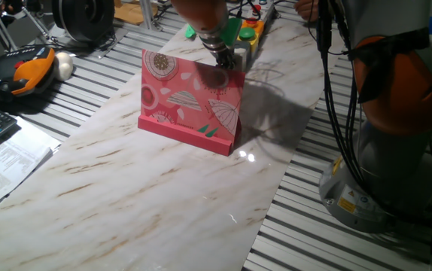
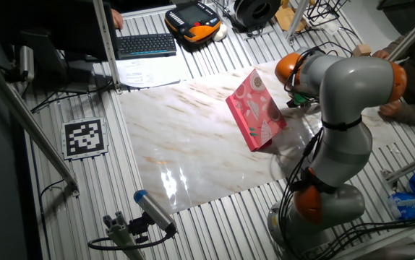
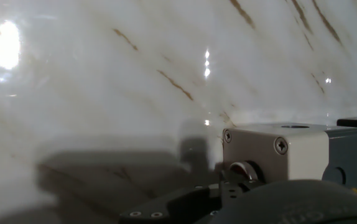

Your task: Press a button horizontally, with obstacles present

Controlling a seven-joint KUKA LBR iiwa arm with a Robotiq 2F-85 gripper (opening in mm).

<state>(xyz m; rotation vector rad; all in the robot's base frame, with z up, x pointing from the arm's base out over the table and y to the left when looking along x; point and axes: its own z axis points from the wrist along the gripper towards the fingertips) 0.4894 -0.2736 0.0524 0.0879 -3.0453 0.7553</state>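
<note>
Behind the pink card [image 1: 193, 102], the pincer [image 1: 224, 57] nears the button [image 3: 243, 169]; it is fully shut.

A bulky grey robot arm [image 2: 345, 94] with orange joint bands, black cables alongside, and a yellow-labelled round base.

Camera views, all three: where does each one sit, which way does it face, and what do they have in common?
One fixed view: low at the table's near end, looking along the marble top at the pink card; the tool hangs behind it.
The other fixed view: high, at the robot base's side, looking down; the grey arm hides the tool.
Hand view: near the tabletop, facing the light-grey button box; dark tool parts fill the bottom edge.
Shared: both fixed views show the card.
</note>
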